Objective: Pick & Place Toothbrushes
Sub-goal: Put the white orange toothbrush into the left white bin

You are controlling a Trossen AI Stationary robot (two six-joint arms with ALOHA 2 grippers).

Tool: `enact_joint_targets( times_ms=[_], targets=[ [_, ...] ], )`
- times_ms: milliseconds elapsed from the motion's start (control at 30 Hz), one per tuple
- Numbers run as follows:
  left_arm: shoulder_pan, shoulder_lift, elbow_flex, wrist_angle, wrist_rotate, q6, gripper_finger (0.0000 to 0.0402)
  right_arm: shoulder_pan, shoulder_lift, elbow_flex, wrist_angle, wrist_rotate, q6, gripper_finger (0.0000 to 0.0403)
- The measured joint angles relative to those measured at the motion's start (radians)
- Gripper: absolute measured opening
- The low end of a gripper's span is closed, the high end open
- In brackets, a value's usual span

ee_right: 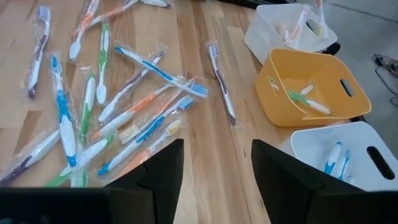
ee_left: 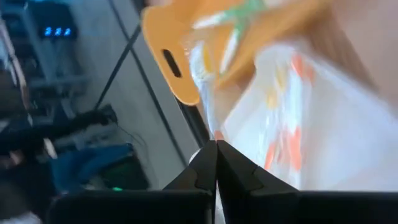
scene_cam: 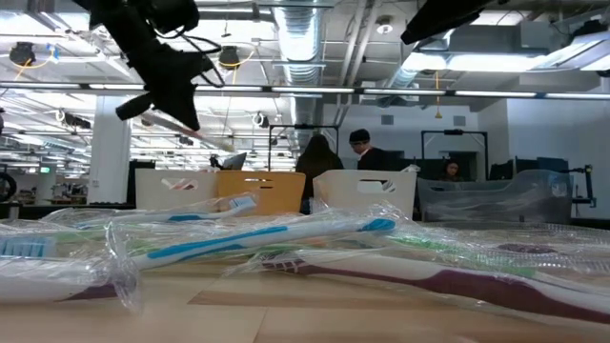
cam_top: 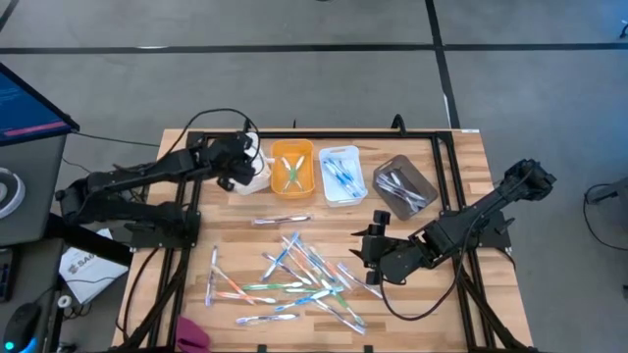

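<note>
Across the table's near half lies a loose pile of wrapped toothbrushes (cam_top: pixel 294 279), crossing one another, with one dark brush (cam_top: pixel 282 220) lying apart between the pile and the bins. Bare wood shows on either side of the pile. Along the far edge stands a row of bins: a white bin (cam_top: pixel 257 175) under the left gripper, an orange bin (cam_top: pixel 292 168) holding green brushes, a second white bin (cam_top: pixel 342 174) holding blue ones, and a grey bin (cam_top: pixel 404 186) set askew with dark ones.

Right gripper (cam_top: pixel 374 246) hovers just right of the pile, fingers spread with nothing between them. Left gripper (cam_top: pixel 238 165) hangs above the leftmost white bin, fingers pressed together; its wrist view is blurred, and whether a wrapper is caught between the tips cannot be told.

At the table's front left corner a pink object (cam_top: pixel 192 336) is cut off by the frame. White paper (cam_top: pixel 83 268) beside the left arm's base bears print too small to read.
</note>
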Motion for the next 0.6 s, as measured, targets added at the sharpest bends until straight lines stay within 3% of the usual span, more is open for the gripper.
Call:
enact_joint_targets(
  times_ms=[433, 600],
  targets=[
    [0.142, 0.008, 0.000, -0.036, 0.063, 0.130, 0.0000, -0.056, 0.000, 0.000, 0.001, 0.000, -0.040, 0.0182],
    [0.140, 0.016, 0.000, -0.056, 0.263, 0.082, 0.0004, -0.064, 0.000, 0.000, 0.001, 0.000, -0.038, 0.0182]
  ],
)
